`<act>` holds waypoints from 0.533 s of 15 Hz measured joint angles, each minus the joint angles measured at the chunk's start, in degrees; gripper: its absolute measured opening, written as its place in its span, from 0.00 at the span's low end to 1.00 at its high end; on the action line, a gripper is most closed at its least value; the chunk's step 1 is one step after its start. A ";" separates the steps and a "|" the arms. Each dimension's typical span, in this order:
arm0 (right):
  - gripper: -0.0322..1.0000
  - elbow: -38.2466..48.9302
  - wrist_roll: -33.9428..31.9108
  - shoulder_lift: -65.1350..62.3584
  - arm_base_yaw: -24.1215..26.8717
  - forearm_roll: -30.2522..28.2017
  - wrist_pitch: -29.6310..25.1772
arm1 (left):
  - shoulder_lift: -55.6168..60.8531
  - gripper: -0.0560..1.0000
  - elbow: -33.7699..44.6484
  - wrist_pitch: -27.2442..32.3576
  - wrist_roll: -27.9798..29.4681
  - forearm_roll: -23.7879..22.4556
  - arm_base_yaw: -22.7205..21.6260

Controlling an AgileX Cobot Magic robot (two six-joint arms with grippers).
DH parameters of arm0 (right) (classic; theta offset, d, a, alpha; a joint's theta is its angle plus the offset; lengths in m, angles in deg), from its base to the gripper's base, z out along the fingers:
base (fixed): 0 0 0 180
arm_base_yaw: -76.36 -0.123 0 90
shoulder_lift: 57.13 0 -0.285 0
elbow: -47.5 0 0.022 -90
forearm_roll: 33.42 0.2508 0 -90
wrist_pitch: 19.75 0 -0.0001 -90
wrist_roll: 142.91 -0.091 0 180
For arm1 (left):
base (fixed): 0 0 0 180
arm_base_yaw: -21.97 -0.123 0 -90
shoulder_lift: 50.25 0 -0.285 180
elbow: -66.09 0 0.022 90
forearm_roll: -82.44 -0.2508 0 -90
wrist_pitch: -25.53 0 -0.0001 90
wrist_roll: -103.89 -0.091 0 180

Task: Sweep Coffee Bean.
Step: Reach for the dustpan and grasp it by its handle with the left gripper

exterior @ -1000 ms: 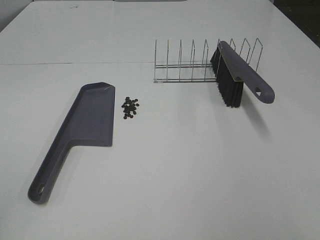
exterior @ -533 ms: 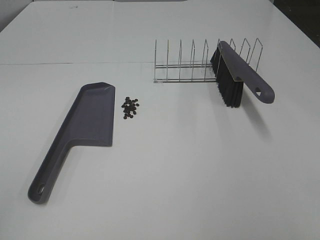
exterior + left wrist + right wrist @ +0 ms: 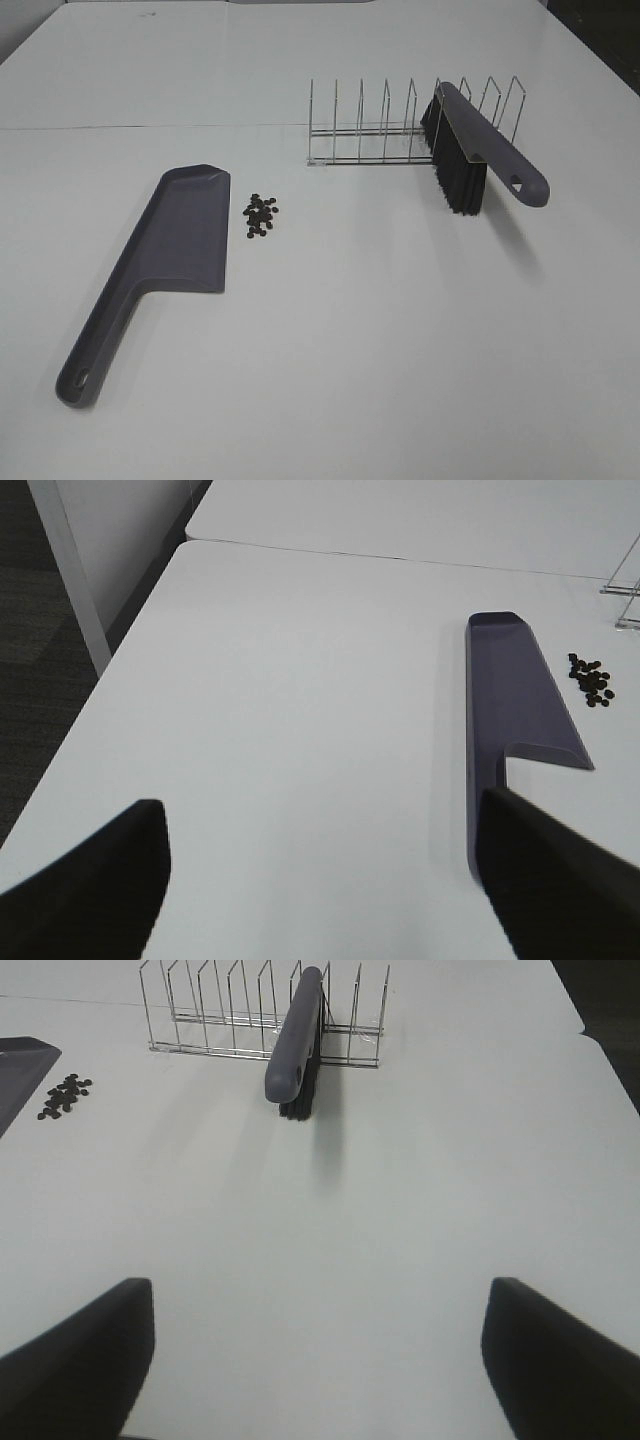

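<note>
Coffee bean [image 3: 261,216] heap just beside dustpan [image 3: 180,240]. Brush [image 3: 470,150] in rack [image 3: 360,135], well apart from dustpan. Left end effector [image 3: 320,810], right end effector [image 3: 318,1285] spread wide, empty. Advise: grip brush handle, steady dustpan.

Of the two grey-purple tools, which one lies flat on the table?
The dustpan, flat beside the coffee beans; the brush rests in the wire rack instead.

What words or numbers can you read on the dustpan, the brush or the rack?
None: no words, numbers or signs can be read anywhere.
The dustpan is plain grey-purple.
The brush shows no label.
The wire rack, the coffee beans and the table carry no writing either.
</note>
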 joint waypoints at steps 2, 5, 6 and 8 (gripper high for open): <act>0.79 0.00 0.00 0.00 0.00 0.00 0.00 | 0.00 0.80 0.00 0.00 0.00 0.00 0.00; 0.79 0.00 0.00 0.00 0.00 0.00 0.00 | 0.00 0.80 0.00 0.00 0.00 0.00 0.00; 0.79 0.00 0.00 0.00 0.00 0.00 0.00 | 0.00 0.80 0.00 0.00 0.00 0.00 0.00; 0.79 0.00 0.00 0.00 0.00 0.00 0.00 | 0.00 0.80 0.00 0.00 0.00 0.00 0.00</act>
